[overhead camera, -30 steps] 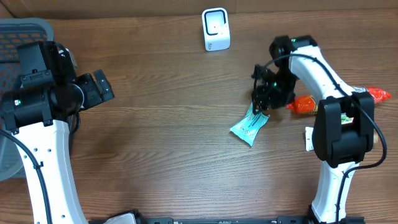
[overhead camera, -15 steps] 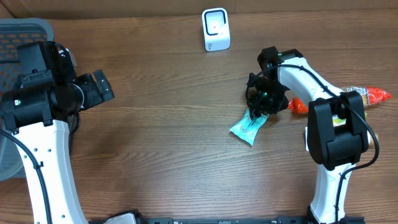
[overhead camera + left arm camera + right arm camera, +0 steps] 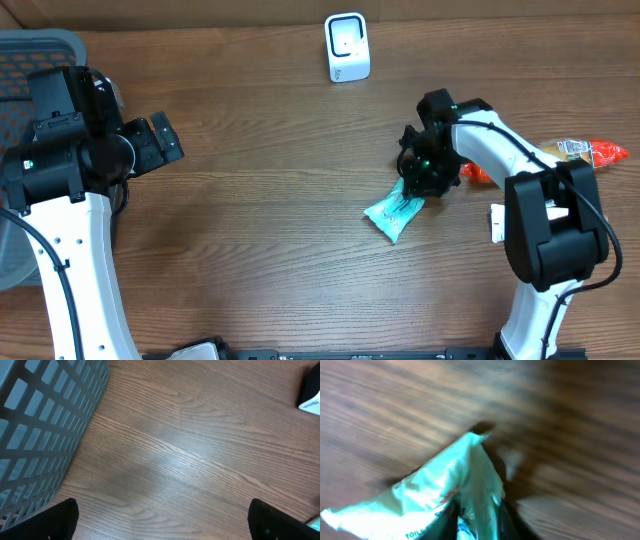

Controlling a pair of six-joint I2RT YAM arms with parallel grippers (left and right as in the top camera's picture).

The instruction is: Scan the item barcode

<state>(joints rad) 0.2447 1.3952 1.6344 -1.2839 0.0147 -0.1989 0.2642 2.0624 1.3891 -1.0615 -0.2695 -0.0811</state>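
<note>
Overhead: grey lattice plastic basket (image 3: 40,45) upper left, contents hidden; crinkled teal packet (image 3: 392,213) right of centre on wood-grain table (image 3: 270,250), upper end pinched by right end effector (image 3: 419,182); boxy white scanner (image 3: 347,46) top centre; left wrist: left end effector (image 3: 164,521) spread wide beside the basket wall; right wrist: packet glossy, creased.

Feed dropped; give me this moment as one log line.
right gripper: shut on teal packet | left gripper: open, empty | scanner: packet not yet presented

— Top camera?
— Straight down over the whole table (image 3: 280,250). Left wrist looks down at wood beside the basket (image 3: 50,415); right wrist is pressed close on the packet (image 3: 435,492), shared with the top view.
</note>
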